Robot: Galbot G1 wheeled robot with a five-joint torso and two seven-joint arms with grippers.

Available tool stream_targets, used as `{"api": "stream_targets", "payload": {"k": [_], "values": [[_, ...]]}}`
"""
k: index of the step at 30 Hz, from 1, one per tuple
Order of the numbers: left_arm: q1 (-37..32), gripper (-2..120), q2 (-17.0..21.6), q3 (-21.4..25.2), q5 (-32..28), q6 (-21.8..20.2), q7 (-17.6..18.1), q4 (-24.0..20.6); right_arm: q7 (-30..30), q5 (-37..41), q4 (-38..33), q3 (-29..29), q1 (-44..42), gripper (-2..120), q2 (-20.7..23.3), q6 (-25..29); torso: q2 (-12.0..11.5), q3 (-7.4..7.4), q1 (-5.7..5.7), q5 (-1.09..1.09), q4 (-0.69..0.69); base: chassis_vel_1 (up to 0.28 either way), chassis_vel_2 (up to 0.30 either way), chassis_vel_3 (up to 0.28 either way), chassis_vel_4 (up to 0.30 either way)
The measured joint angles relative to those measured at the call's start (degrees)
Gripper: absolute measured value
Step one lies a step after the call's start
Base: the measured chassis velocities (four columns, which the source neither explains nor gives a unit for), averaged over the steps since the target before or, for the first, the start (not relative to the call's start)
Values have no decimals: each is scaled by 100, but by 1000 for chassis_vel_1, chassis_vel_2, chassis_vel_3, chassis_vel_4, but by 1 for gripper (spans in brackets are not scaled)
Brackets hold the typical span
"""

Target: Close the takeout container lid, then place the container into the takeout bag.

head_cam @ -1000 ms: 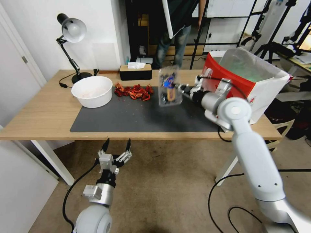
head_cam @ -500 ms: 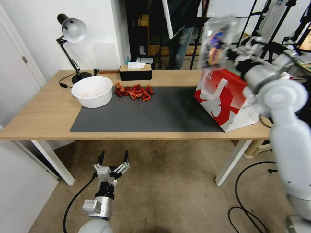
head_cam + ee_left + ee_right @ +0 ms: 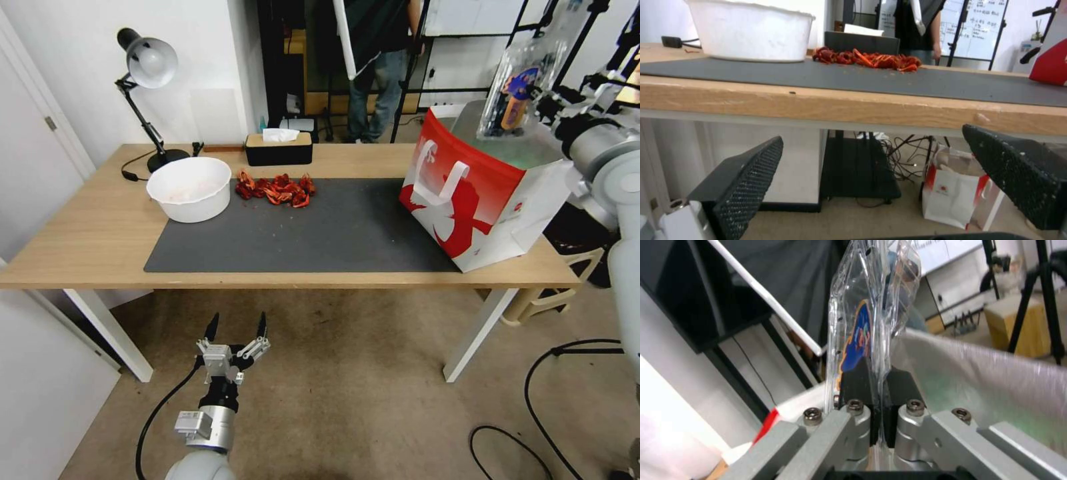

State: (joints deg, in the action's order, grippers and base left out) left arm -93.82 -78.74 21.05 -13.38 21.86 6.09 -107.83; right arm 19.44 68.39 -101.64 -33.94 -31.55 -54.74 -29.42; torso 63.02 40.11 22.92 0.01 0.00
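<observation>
Takeout bag (image 3: 467,200) at table's (image 3: 80,240) right end, takeout container (image 3: 517,93) above its mouth, bowl (image 3: 190,188) far left

Your workroom: a wooden table on a brown carpet

You have a white wall (image 3: 200,67) behind the table (image 3: 87,233), a black desk lamp (image 3: 148,63) at its far left corner, a dark mat (image 3: 300,233) across its middle, and black stands (image 3: 467,47) with cables (image 3: 507,440) on the carpet (image 3: 347,400).
</observation>
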Motion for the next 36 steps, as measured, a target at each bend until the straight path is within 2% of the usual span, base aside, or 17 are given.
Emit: {"api": "stream_targets", "payload": {"k": [4,6,9,10,12,13,16,18,20,22,25,27,29,33,36], "values": [[44,100,-1,-19,-17,-1,-3,22,27,16,151,-47,-62,0,77,-97,0,0,0,-1,-1,0,0,0,0],[59,100,-6,-26,-20,-2,-3,34,64,40,171,-50,-122,4,69,-167,-1,0,0,0,0,0,0,0,0],[73,100,-19,-47,-29,-8,-5,82,418,515,144,-64,-215,18,-29,-428,-1,0,0,-1,0,0,0,0,0],[73,100,-19,-47,-29,-8,-5,82,418,515,144,-64,-215,18,-29,-428,-1,0,0,-1,0,0,0,0,0],[81,100,-25,-47,-37,-14,0,90,687,790,135,-41,-232,29,-121,-612,-1,0,-1,-2,1,0,0,0,0],[81,100,-25,-47,-37,-14,0,90,687,790,135,-41,-232,29,-121,-612,-1,0,-1,-2,1,0,0,0,0],[78,100,-28,-51,-40,-22,7,82,896,813,186,-3,-236,44,-198,-792,0,0,0,-2,0,0,0,0,0],[76,100,-28,-56,-40,-23,9,76,896,770,186,2,-246,47,-198,-795,0,0,0,-2,0,0,0,0,0],[75,100,-31,-66,-40,-34,17,53,777,676,159,7,-256,59,-178,-741,0,0,0,-1,0,0,0,0,0],[79,100,-34,-71,-40,-38,18,42,682,597,127,14,-267,63,-157,-685,-1,0,0,-1,0,0,0,0,0],[82,100,-46,-82,-40,-40,14,22,348,147,-39,67,-313,76,-85,-467,0,0,0,0,-1,0,0,0,0],[80,100,-51,-83,-40,-40,13,19,263,47,-101,82,-330,80,-67,-414,0,0,0,0,0,0,0,0,0],[67,100,-69,-84,-40,-39,4,-5,36,-94,-329,112,-392,90,-22,-312,0,0,0,-1,0,0,0,0,0],[47,100,-90,-70,-40,-33,-10,-48,-328,-200,-787,147,-508,99,38,-165,1,0,0,-2,-1,0,0,0,0],[36,100,-97,-55,-40,-24,-20,-68,-509,-348,-1111,199,-610,100,78,-95,1,-1,0,-3,0,0,0,0,0]]}}
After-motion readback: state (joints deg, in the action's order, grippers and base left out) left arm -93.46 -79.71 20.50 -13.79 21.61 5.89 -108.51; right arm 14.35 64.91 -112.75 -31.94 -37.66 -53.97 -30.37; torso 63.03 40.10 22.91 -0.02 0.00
